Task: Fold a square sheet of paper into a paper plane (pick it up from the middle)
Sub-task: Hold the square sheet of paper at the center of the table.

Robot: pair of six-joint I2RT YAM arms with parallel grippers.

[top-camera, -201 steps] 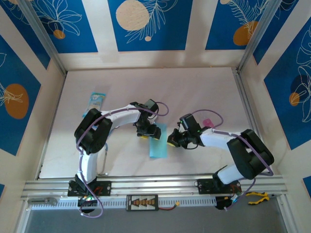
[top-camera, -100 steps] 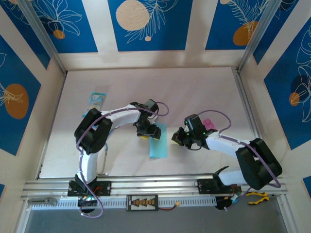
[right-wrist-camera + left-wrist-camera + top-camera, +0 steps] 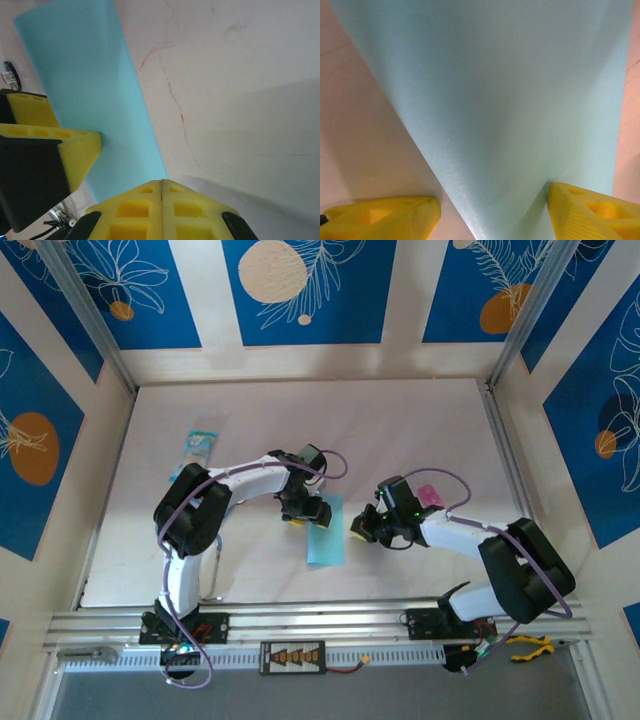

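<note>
One pale table point(image 3: 420, 430) is taking up most of the top view, w/ walls on three sides. Two arms are hanging over it from the near edge. The L arm point(image 3: 245, 478) is curving toward the middle and the R arm point(image 3: 470, 536) is angling in from the right.

One light-blue paper point(image 3: 326, 538) is lying near the table's middle, btwn the two grippers. It is showing as a long narrow strip running near-to-far, not as a full square.

The L gripper point(image 3: 299, 516) is sitting at the strip's far left corner w/ its jaws standing apart. In the L wrist view its two yellow fingers point(image 3: 385, 217) are straddling one edge of the paper, one on bare table and the other on the blue, w/ nothing pinched.

The R gripper point(image 3: 357, 532) is sitting just beside the strip's right edge, jaws clenched together w/ nothing btwn them. In the R wrist view its tip is meeting the paper's edge, but whether it is touching can't be told.

One blue-and-white packet point(image 3: 200, 448) is lying well apart at far left. One small pink item point(image 3: 428, 494) is lying just behind the R arm's wrist.
</note>
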